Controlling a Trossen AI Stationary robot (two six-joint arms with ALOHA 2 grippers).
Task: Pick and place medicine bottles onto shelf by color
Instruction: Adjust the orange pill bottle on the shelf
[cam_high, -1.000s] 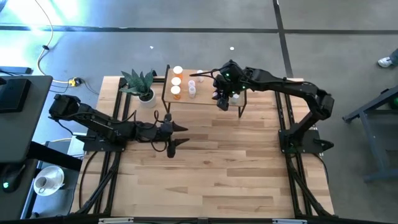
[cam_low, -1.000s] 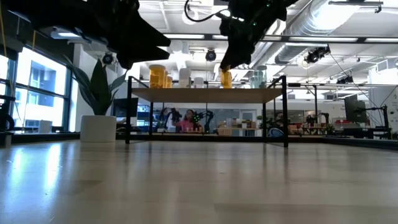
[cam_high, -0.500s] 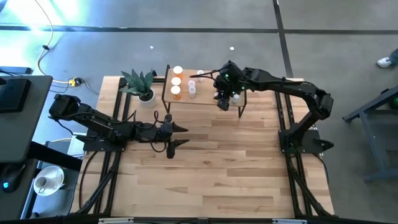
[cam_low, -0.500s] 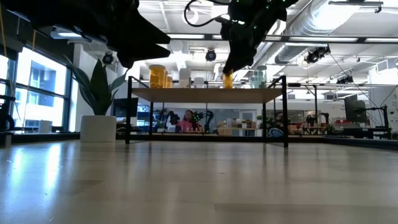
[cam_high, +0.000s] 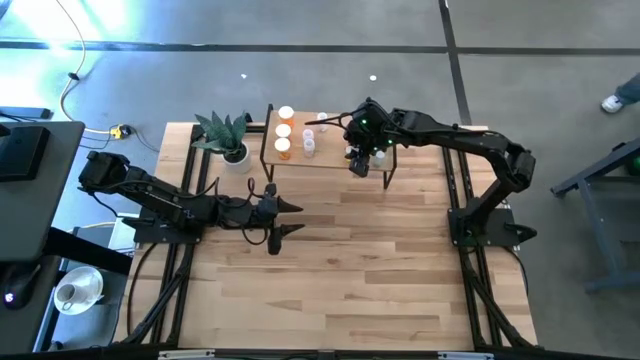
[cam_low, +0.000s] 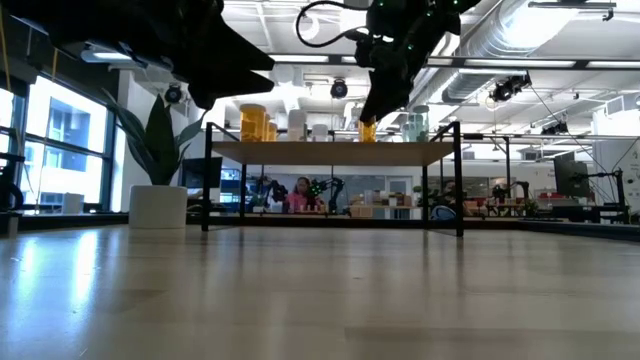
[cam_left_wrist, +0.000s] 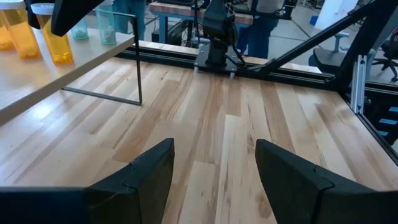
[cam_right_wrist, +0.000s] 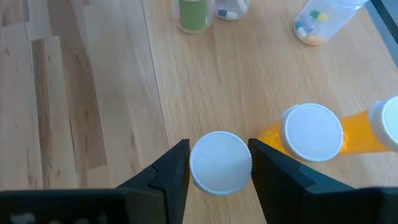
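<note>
We see the wooden table (cam_high: 340, 270) filling the centre of the high view. The shelf (cam_high: 325, 150) stands at its upper centre, beside a potted plant (cam_high: 228, 135) at upper left. The right gripper (cam_right_wrist: 219, 163) hangs over the shelf's right part, its fingers partly open around the white cap of an orange medicine bottle (cam_right_wrist: 220, 163). Three orange bottles (cam_high: 284, 130) line the shelf's left end. The left gripper (cam_left_wrist: 214, 171) hovers at the table's centre left, fingers half open, holding nothing.
</note>
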